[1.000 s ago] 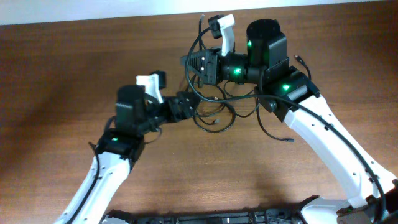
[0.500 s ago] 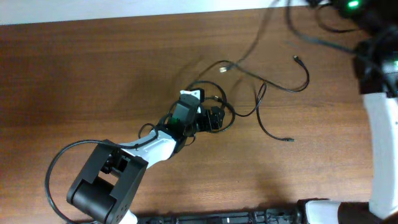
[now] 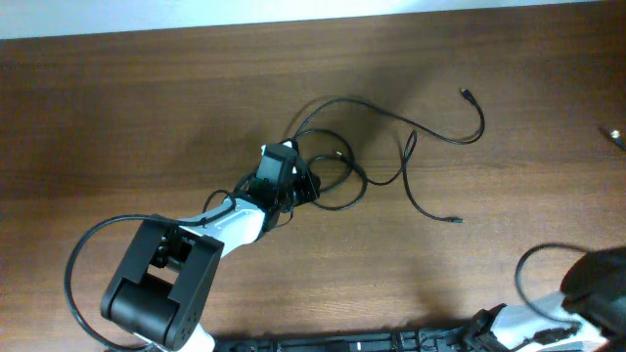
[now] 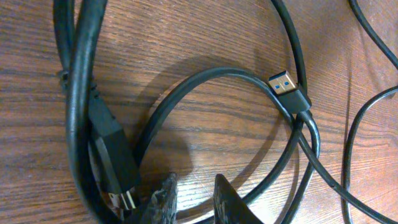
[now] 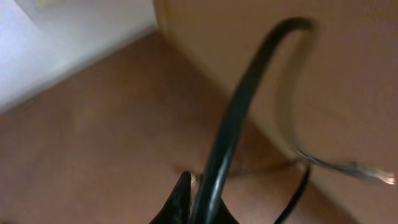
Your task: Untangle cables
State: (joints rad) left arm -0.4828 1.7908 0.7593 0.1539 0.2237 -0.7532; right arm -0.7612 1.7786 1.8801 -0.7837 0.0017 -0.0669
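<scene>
Our right tool (image 5: 202, 202), grasping one cable (image 5: 239, 118), has carried it away from the clump (image 3: 323, 181); our left tool (image 4: 191, 202) is released there, so less tangle remains.

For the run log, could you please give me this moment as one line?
cables: looped clump on table | left gripper: open, fingertips at clump, nothing held | right gripper: view blurred, grip unclear
</scene>
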